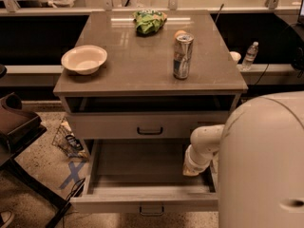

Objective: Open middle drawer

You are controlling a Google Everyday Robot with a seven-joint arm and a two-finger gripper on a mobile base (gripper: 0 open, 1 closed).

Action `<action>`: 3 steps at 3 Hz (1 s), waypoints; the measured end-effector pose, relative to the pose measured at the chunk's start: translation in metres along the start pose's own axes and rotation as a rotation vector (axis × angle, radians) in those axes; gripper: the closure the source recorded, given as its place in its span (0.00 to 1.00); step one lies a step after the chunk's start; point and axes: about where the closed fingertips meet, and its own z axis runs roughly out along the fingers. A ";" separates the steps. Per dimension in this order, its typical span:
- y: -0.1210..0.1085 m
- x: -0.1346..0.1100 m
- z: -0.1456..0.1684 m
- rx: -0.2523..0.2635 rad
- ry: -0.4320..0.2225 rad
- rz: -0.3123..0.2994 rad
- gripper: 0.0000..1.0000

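The middle drawer point(147, 201) is pulled far out of the cabinet, and I look down into its bare grey-beige inside. Its small dark bar handle point(152, 209) shows at the centre of the front, near the lower edge of the view. Above it is the taller-fronted top drawer point(149, 125) with the same kind of handle. The lowest drawer is hidden under the open one. My white arm reaches down from the right, and the gripper point(191, 167) sits over the right inner side of the open drawer, away from the handle.
On the cabinet top stand a cream bowl point(84, 59), a drink can point(182, 56) and a green bag point(149, 21). My white body point(266, 165) fills the lower right. A dark stand point(19, 132) and floor clutter point(69, 139) are at the left.
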 end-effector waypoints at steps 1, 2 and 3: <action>0.013 0.001 0.048 -0.083 -0.063 -0.002 1.00; 0.041 0.017 0.072 -0.129 -0.096 0.037 1.00; 0.068 0.027 0.065 -0.149 -0.087 0.063 1.00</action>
